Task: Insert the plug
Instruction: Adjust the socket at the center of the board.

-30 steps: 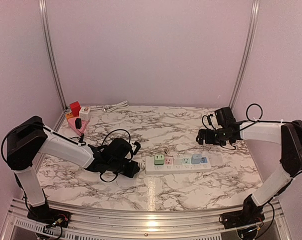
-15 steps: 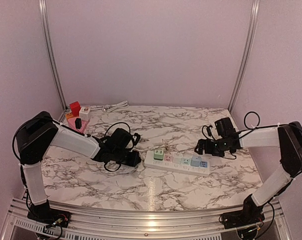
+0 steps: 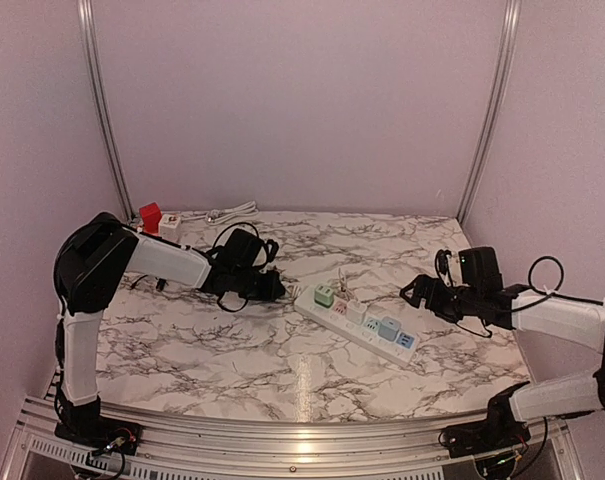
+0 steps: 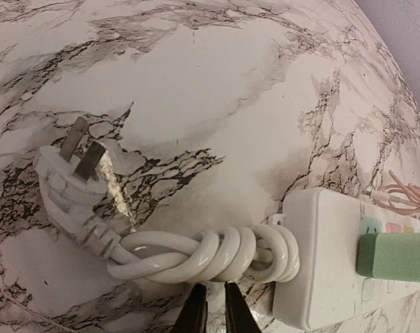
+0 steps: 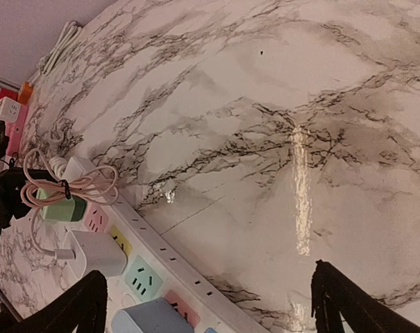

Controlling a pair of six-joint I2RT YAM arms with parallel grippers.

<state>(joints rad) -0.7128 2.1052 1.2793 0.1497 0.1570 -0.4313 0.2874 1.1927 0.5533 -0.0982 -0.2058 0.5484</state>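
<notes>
Left pincer (image 4: 214, 304), mostly cropped, closed beside cord (image 4: 203, 255).

The left hand (image 3: 274, 288) sits low, fingers pinched together; the right hand (image 3: 414, 291) gapes wide.

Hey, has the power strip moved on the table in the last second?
Yes. The power strip pivoted: its left end swung away from the front rail, so it lies diagonal to that rail, not parallel.

Marble-patterned table (image 3: 232, 350). A white power strip (image 3: 357, 322) lies diagonally near centre, running from 10 to 4 o'clock. Its coiled cord (image 4: 210, 253) and plug (image 4: 67, 173) rest at the 10 o'clock end. A red block (image 3: 150, 215) and a white cable (image 3: 227, 212) lie at 11 o'clock.
</notes>
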